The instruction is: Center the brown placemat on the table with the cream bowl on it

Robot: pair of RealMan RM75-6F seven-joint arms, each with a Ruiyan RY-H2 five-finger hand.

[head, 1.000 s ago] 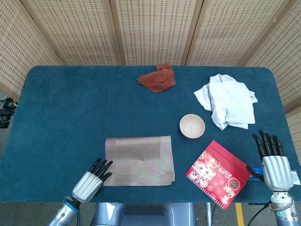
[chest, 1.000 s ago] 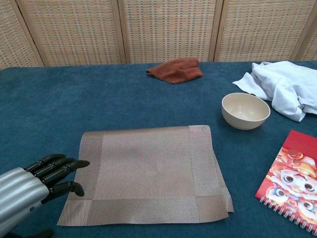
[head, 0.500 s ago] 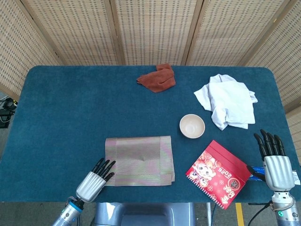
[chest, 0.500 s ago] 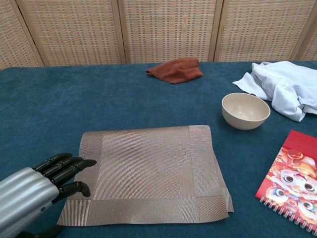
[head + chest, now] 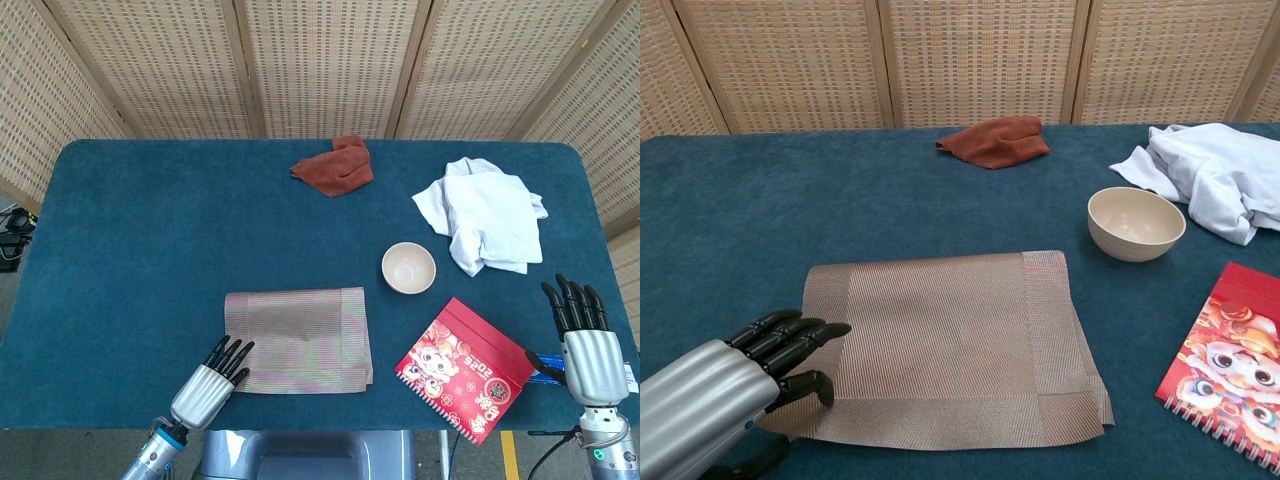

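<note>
The brown placemat (image 5: pixel 300 340) (image 5: pixel 940 340) lies flat near the table's front edge, a little left of the middle. The cream bowl (image 5: pixel 408 268) (image 5: pixel 1136 222) stands upright on the blue cloth beyond the mat's far right corner, apart from it. My left hand (image 5: pixel 215 375) (image 5: pixel 730 395) reaches over the mat's near left corner. Its dark fingers (image 5: pixel 790 335) lie stretched out on the mat's left border and hide that corner. My right hand (image 5: pixel 585 345) hovers at the table's front right edge with fingers straight and apart, holding nothing. It does not show in the chest view.
A red spiral notebook (image 5: pixel 463 365) (image 5: pixel 1230 365) lies right of the mat, near my right hand. A crumpled white cloth (image 5: pixel 485 215) (image 5: pixel 1210 175) sits at the back right. A rust-brown rag (image 5: pixel 335 165) (image 5: pixel 995 140) lies at the back middle.
My left hand has crept forward and to the right, from beside the mat onto its near left corner. The right hand has stayed in place.
</note>
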